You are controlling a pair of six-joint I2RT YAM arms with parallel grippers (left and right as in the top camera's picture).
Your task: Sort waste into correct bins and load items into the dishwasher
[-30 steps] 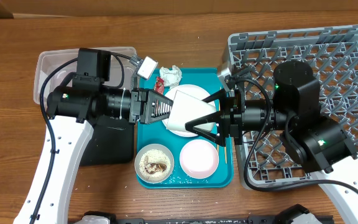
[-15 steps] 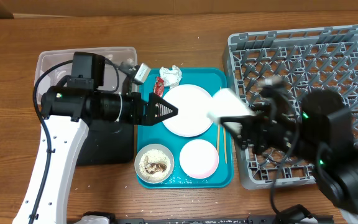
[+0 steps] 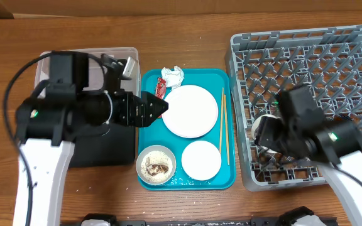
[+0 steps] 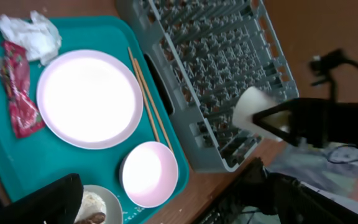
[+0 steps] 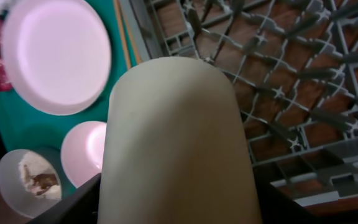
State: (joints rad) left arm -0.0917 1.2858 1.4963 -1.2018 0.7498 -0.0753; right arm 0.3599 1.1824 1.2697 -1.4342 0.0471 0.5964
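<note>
My right gripper (image 3: 266, 135) is shut on the small white cup (image 3: 261, 123) over the front left part of the grey dish rack (image 3: 332, 56). The cup (image 5: 176, 143) fills the right wrist view, with a dark finger on each side. My left gripper (image 3: 158, 105) stands open and empty at the teal tray's (image 3: 225, 78) left edge. On the tray lie the pale plate (image 3: 189, 111), the pinkish bowl (image 3: 201, 159), a white bowl of rice and scraps (image 3: 156, 166), chopsticks (image 3: 221, 119), the red wrapper (image 4: 17, 87) and the napkin (image 3: 173, 75).
The clear tub (image 3: 46, 63) and the black tray (image 3: 115, 150) lie left of the teal tray, mostly under my left arm. Loose rice grains (image 3: 175, 182) dot the tray's front edge. Bare wooden tabletop runs along the back and front.
My left gripper has opened, let go of the cup and drawn back to the left. My right gripper has carried the cup from above the tray to over the dish rack.
</note>
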